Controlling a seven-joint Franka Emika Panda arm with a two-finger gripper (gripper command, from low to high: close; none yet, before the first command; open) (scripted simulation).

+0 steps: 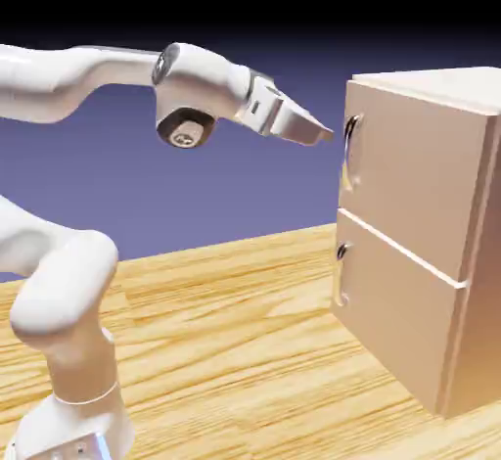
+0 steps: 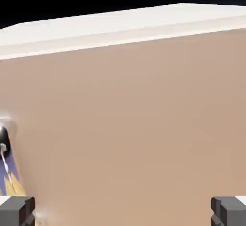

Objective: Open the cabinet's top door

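Reaching in from the exterior view's left with white, jointed robot arm [image 1: 201,76], angled slightly downward at the wrist. Carrying white two-finger gripper [image 1: 327,136] at the end, wide open, with nothing between the small grey block-shaped fingertips [image 2: 17,211]. Pointing at upper flat tan door panel [image 1: 416,179] of boxy light tan wooden cabinet [image 1: 479,262], near curved silver-dark metal handle [image 1: 350,153], apart from it in the exterior view. Seen at the hand view's lower left: same handle, partly cut off by the frame. Shut, above lower flat tan door panel [image 1: 396,306] with small curved metal handle [image 1: 341,274], also shut. Standing at the exterior view's right, on light wood-grain table [image 1: 196,350].
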